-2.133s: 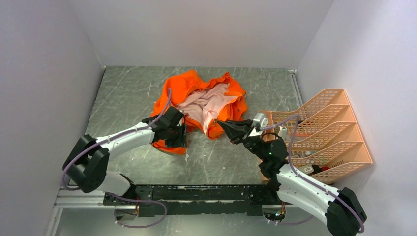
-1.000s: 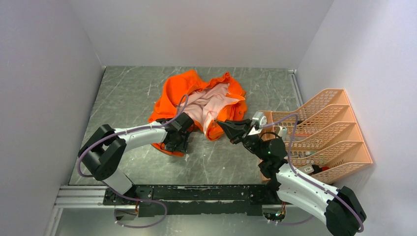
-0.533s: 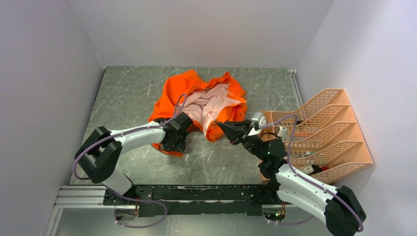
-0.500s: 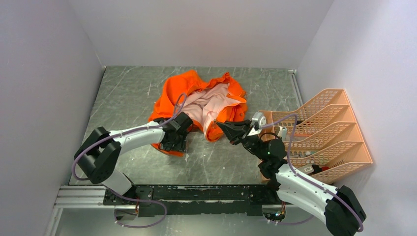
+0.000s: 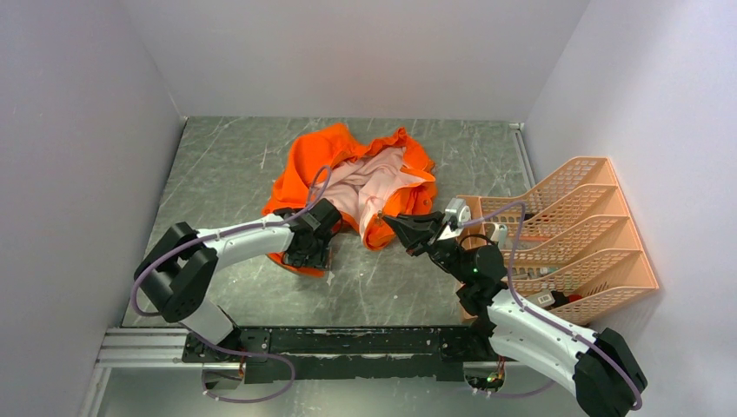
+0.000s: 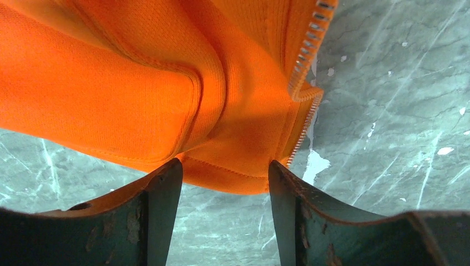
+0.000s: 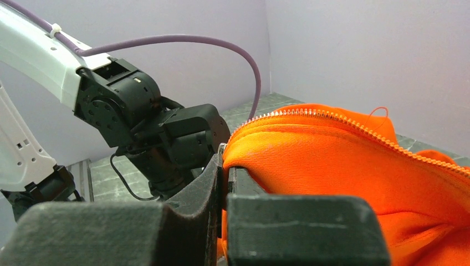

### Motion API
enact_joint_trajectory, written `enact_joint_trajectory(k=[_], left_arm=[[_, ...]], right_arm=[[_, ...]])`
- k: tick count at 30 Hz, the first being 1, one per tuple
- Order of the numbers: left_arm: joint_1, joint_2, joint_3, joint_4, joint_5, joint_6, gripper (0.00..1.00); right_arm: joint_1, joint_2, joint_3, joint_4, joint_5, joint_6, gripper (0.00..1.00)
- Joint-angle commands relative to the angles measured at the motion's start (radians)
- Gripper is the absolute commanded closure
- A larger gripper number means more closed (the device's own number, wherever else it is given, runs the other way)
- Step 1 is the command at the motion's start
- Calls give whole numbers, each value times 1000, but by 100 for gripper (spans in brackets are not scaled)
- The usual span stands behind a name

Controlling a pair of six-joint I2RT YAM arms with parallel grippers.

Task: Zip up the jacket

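Pinching the jacket (image 5: 323, 155) tight by one zip edge, the R pincer (image 7: 224, 166) holds that side up, prob. to steady it, while the L pincer (image 6: 224, 172), jaws wide, straddles the other hem corner w/ its zip teeth (image 6: 304, 55), jacket crumpled mid-back on the surface (image 5: 226, 165).

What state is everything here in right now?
jacket: crumpled, lying open, pink lining showing.
zipper: undone, teeth unjoined.
left end effector: open, straddling the jacket's lower hem.
right end effector: shut on the jacket's zipper edge.
peach rack: standing to the right of the jacket.
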Motion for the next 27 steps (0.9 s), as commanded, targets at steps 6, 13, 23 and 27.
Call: enact_joint_trajectory(k=[6, 13, 23, 27], left_arm=[[-13, 59, 5, 35, 32, 20, 37], [-20, 74, -4, 47, 61, 27, 37], [-22, 47, -20, 78, 131, 40, 36], [-21, 60, -21, 73, 124, 38, 36]], right_arm=[[-11, 8, -5, 44, -14, 6, 100], [-13, 14, -7, 51, -19, 14, 100], [-16, 17, -13, 55, -22, 20, 100], [-15, 20, -15, 60, -25, 24, 100]])
